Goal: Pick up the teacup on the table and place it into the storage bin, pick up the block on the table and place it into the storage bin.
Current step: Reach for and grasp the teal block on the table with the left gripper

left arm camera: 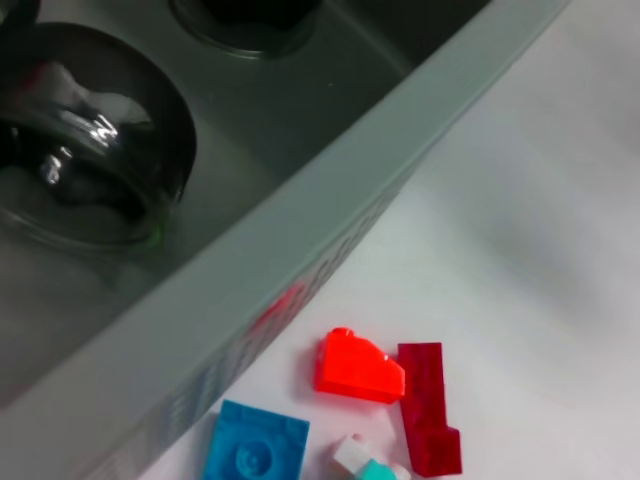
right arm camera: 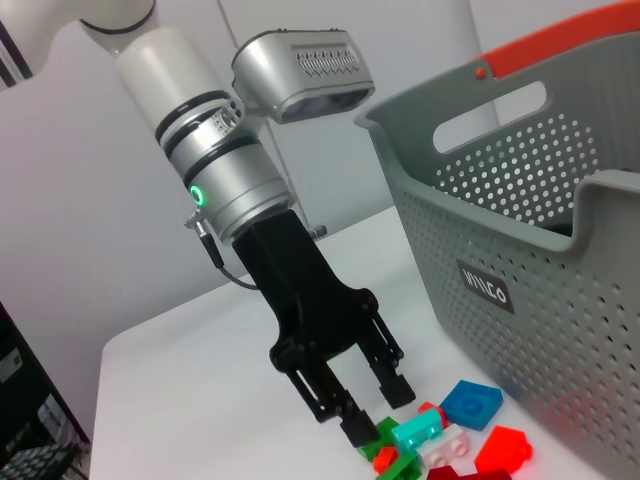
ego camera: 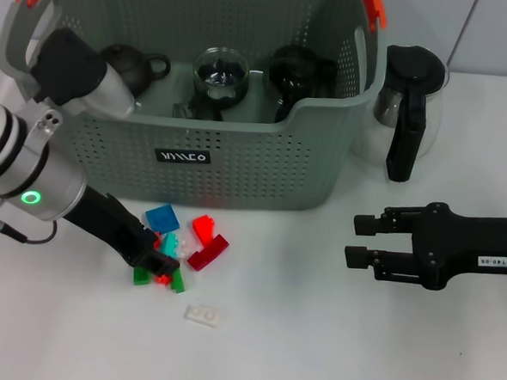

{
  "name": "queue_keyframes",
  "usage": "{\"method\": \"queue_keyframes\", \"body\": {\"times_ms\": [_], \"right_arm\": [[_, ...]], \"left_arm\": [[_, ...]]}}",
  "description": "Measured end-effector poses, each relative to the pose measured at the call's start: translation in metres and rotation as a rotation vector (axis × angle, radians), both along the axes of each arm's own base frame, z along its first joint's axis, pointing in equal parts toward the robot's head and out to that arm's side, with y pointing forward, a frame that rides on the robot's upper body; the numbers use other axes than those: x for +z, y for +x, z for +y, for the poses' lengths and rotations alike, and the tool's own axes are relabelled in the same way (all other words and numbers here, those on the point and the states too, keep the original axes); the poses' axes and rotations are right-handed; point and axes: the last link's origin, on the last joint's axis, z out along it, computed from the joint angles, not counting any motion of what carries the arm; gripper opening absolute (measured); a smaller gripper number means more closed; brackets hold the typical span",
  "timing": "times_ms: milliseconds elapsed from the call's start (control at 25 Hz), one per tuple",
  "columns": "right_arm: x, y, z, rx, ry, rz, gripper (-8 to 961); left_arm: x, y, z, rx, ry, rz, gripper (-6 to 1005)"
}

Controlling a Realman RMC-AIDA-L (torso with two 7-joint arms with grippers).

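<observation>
Several small blocks lie on the white table in front of the storage bin (ego camera: 238,167): a blue block (ego camera: 161,216), a red block (ego camera: 204,227), a dark red block (ego camera: 208,254), a teal block (ego camera: 171,243) and green blocks (ego camera: 142,275). My left gripper (ego camera: 160,264) is lowered onto this pile, and its fingers (right arm camera: 395,388) stand open over a green block (right arm camera: 385,440). A glass teacup (ego camera: 219,72) sits inside the bin, next to a dark teapot (ego camera: 132,66). The left wrist view shows the bin's rim (left arm camera: 300,250), the red block (left arm camera: 358,365) and the blue block (left arm camera: 255,450). My right gripper (ego camera: 354,238) hovers open and empty at the right.
A glass pitcher (ego camera: 405,104) with a black handle stands on the table right of the bin. A clear flat block (ego camera: 204,314) lies alone nearer the front. A dark cup (ego camera: 295,72) is also in the bin.
</observation>
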Motion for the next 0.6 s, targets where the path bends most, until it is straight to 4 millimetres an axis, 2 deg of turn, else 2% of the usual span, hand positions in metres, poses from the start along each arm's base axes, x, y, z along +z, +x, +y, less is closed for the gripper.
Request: {"method": "queue_keyframes", "body": {"times_ms": [280, 600], "right_arm": [[0.0, 0.001, 0.0, -0.002, 0.001, -0.001, 582], [0.0, -0.001, 0.001, 0.003, 0.0, -0.003, 582]], "left_arm": [[-0.005, 0.001, 0.004, -0.021, 0.027, 0.01, 566], [-0.015, 0.016, 0.01, -0.062, 0.015, -0.035, 566]]}}
